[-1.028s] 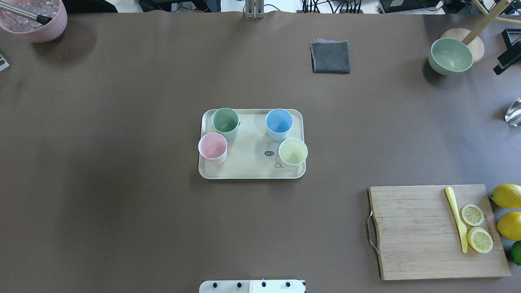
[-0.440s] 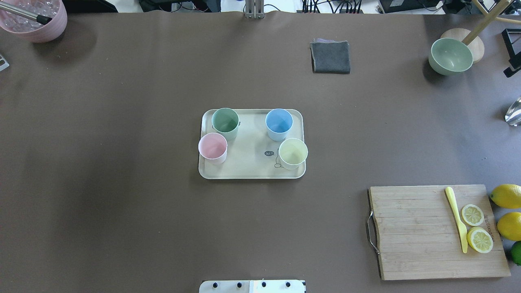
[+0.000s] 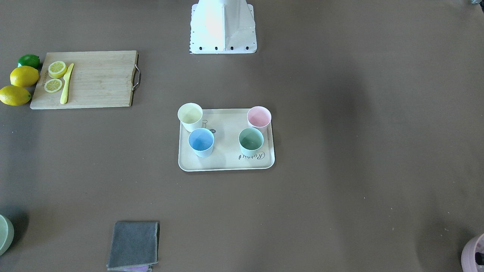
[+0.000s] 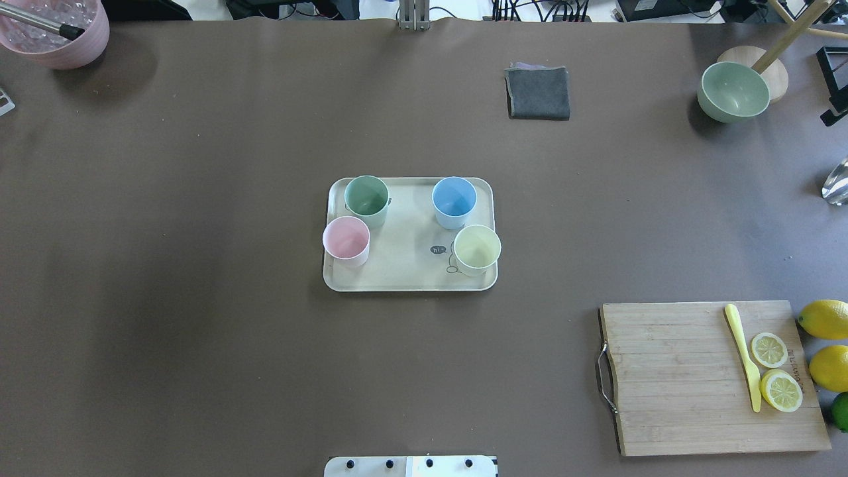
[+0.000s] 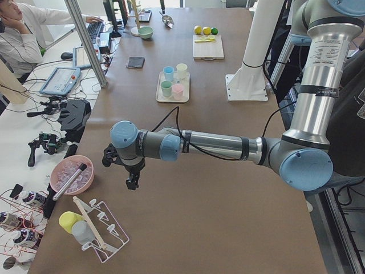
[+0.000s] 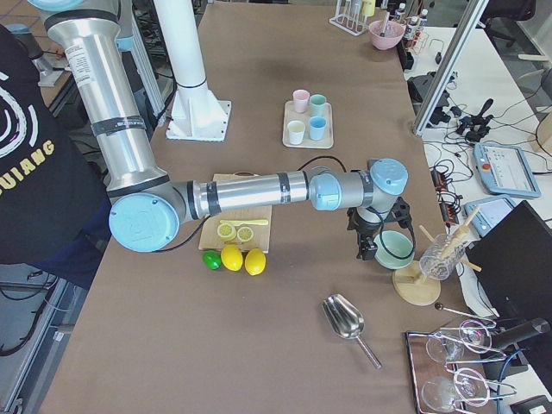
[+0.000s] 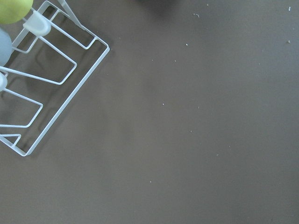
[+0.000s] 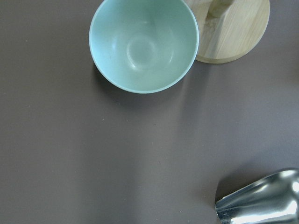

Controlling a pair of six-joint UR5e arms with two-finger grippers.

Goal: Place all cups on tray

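I count 4 cups: green (image 4: 366, 197), blue (image 4: 454, 198), pink (image 4: 346, 238), yellow (image 4: 477, 247). All sit on 1 tray (image 4: 404, 277). Overhead: 1 board (image 4: 669, 377) at 4 o'clock with 2 lemon slices (image 4: 768, 349) (image 4: 782, 390) and 1 knife (image 4: 745, 361). Off its 3 o'clock edge: 2 lemons (image 4: 823, 318) (image 4: 830, 368), 1 lime (image 4: 841, 411). 1 cloth (image 4: 538, 93) at 1 o'clock, 1 bowl (image 4: 733, 91) at 2, 1 scoop (image 4: 836, 182) at 3, 1 pot (image 4: 56, 36) at 10. My left wrist cam adds 1 rack (image 7: 51, 81).

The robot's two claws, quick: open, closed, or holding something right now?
Left gripper: empty; whether open or closed cannot be told; it shows only in a side view.
Right gripper: empty; whether open or closed cannot be told; it hangs near the green bowl.
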